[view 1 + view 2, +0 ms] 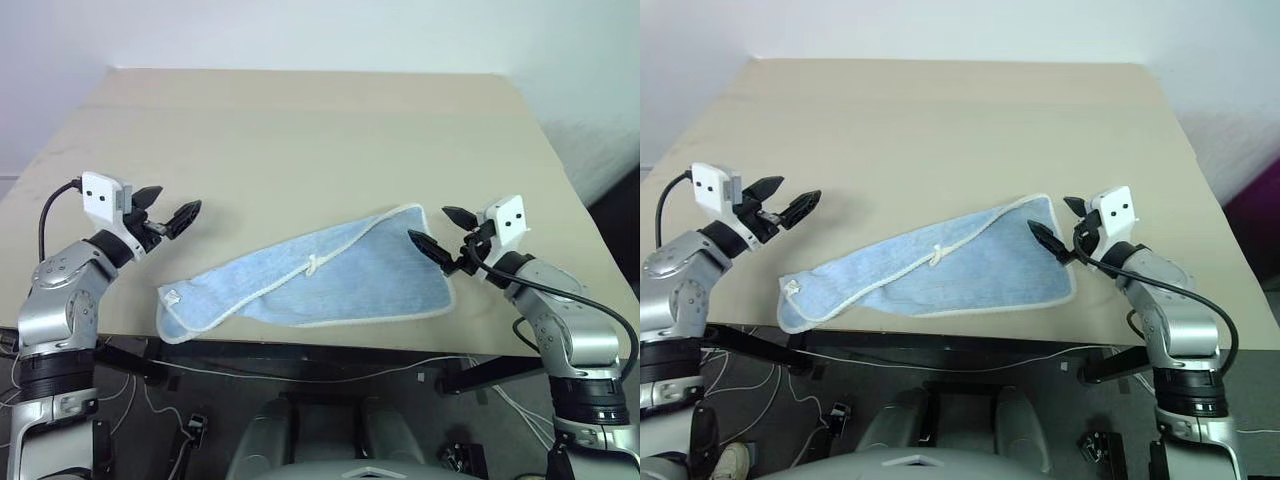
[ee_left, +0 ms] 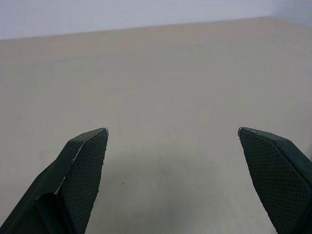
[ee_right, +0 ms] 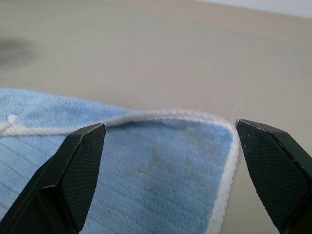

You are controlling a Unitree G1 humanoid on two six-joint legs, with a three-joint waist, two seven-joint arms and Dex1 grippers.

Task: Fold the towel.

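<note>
Towel [image 1: 320,280] lies near front edge of table [image 1: 300,130], lower middle of frame, already doubled over unevenly, white edging crossing diagonally. Long axis runs from lower left to upper right; narrow tagged end points lower left, wide end upper right. Left gripper [image 1: 166,209] spread wide, empty, above bare table beside towel's left end. Right gripper [image 1: 442,232] spread wide, empty, hovering at towel's right corner. Risk: pinch catches one layer only, fold skews further; near corner slips off table edge if dragged.

A robotics lab, it seems. A bare beige table [image 1: 300,130] stands against a plain white wall [image 1: 300,30]. Loose cables [image 1: 300,372] trail across the grey floor [image 1: 400,400] below its near edge.
</note>
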